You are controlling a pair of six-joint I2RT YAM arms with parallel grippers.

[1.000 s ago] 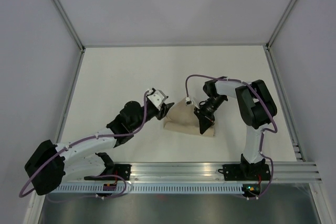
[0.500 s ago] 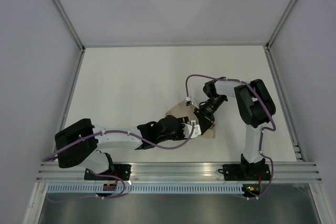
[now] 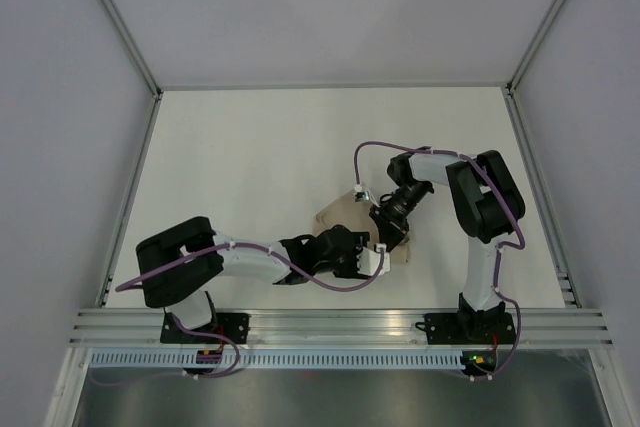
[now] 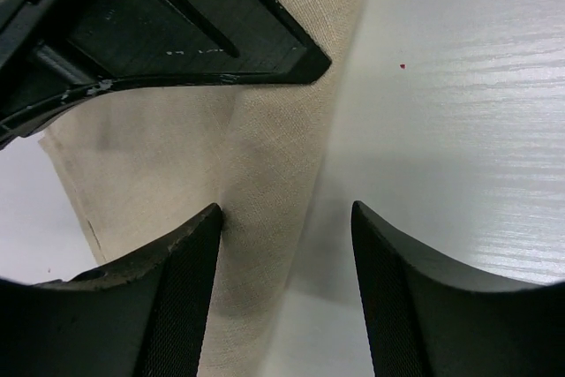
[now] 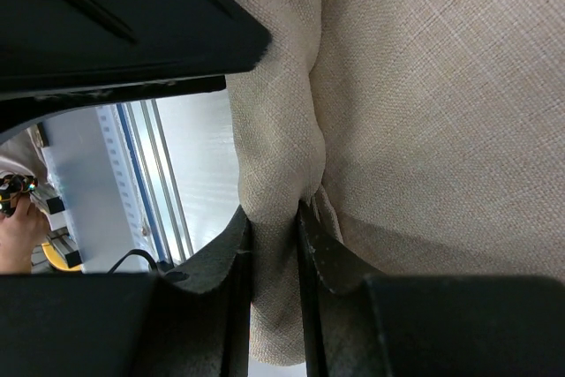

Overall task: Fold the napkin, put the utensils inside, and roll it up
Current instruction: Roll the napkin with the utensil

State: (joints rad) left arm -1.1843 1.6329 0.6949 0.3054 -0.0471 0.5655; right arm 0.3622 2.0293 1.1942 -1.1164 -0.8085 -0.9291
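Observation:
The beige napkin [image 3: 335, 215] lies bunched on the white table, mostly covered by both grippers. In the right wrist view my right gripper [image 5: 274, 240] is shut on a raised fold of the napkin [image 5: 424, 86]. My left gripper [image 4: 287, 218] is open and straddles the napkin's rolled edge [image 4: 265, 165], with its left finger against the cloth and bare table under the right finger. In the top view the left gripper [image 3: 385, 250] sits at the middle of the napkin's near edge, just below the right gripper [image 3: 388, 235]. The utensils are hidden.
The white table [image 3: 250, 147] is bounded by grey walls with metal corner posts. An aluminium rail [image 3: 340, 327] carrying both arm bases runs along the near edge. The right arm's elbow [image 3: 485, 197] rises to the right of the napkin.
My left arm has swung from the napkin's left side round to the middle of its near edge, and its jaws have opened wider. The right gripper has kept its pinch in place.

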